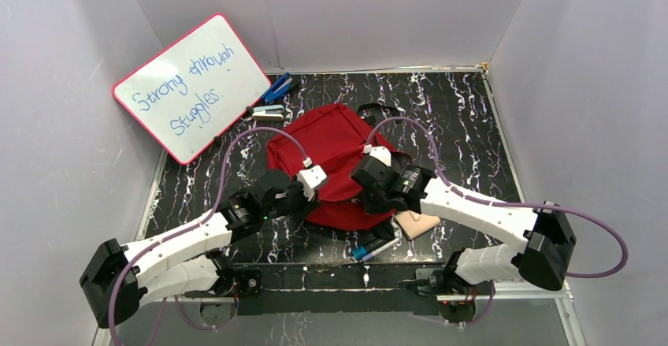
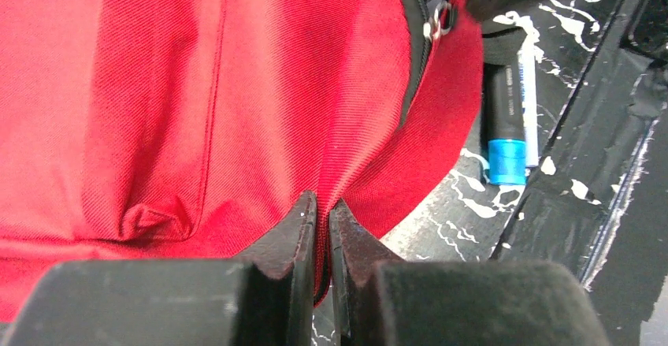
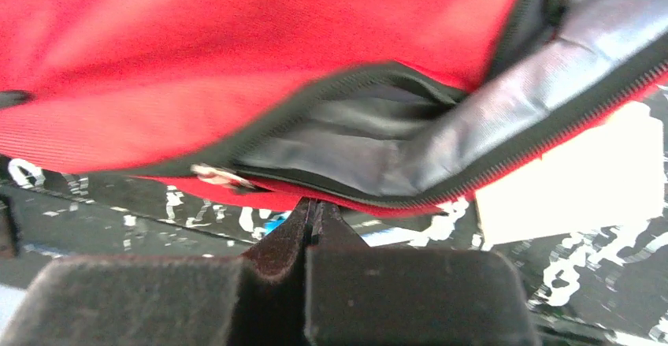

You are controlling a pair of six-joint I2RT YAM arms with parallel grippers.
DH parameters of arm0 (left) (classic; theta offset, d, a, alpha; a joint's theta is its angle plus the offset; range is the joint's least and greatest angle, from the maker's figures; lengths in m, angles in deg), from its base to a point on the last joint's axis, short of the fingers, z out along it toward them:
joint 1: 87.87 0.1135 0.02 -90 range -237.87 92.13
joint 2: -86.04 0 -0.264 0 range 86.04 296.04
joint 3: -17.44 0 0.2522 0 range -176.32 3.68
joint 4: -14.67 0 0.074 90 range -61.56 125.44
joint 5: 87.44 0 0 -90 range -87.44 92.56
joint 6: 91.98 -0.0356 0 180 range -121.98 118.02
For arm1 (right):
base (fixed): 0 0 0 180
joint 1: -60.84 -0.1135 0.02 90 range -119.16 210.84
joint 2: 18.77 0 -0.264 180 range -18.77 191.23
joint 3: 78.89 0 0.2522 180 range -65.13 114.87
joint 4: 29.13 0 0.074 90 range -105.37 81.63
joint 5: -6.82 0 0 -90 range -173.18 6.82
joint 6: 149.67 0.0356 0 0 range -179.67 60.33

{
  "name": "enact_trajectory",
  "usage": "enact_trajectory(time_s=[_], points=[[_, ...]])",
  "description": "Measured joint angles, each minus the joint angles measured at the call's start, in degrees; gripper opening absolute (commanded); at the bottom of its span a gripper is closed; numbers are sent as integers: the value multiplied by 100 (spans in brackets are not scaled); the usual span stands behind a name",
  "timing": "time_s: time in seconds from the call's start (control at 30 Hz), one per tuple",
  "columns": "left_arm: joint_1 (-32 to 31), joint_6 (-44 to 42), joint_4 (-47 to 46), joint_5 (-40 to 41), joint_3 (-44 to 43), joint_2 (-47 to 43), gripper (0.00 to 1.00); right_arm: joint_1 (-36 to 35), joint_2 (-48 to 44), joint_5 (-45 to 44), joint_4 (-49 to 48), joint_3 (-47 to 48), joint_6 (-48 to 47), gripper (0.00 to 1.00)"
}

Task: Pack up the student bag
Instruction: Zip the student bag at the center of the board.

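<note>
Your student bag (image 1: 331,137) lies mid-table with its main zipper open and the grey lining (image 3: 346,149) showing; nothing is visibly inside. Your left gripper (image 2: 323,220) is nearly closed, pinching the bag's red edge. Your right gripper (image 3: 315,213) is fully closed at the mouth's lower lip; whether it has caught fabric, I cannot tell. The marker (image 1: 370,249) at six o'clock, wallet (image 1: 416,224) at five and stapler (image 1: 277,88) at eleven all lie outside, so packing looks barely begun.

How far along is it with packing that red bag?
Done: the student bag is unzipped, grey lining showing. In hand: the left gripper pinches its red fabric; the right gripper is shut at the opening's lip. Left: marker, beige wallet and stapler lie outside.
</note>
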Motion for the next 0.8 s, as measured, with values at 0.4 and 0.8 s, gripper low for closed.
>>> enact_trajectory(time_s=[0.4,0.8], points=[[4,-35,758,942,0,-557,0,131,57,-892,1266,356,-378,0],[4,-33,647,903,-2,-363,0,109,-1753,284,-1036,-811,85,54]])
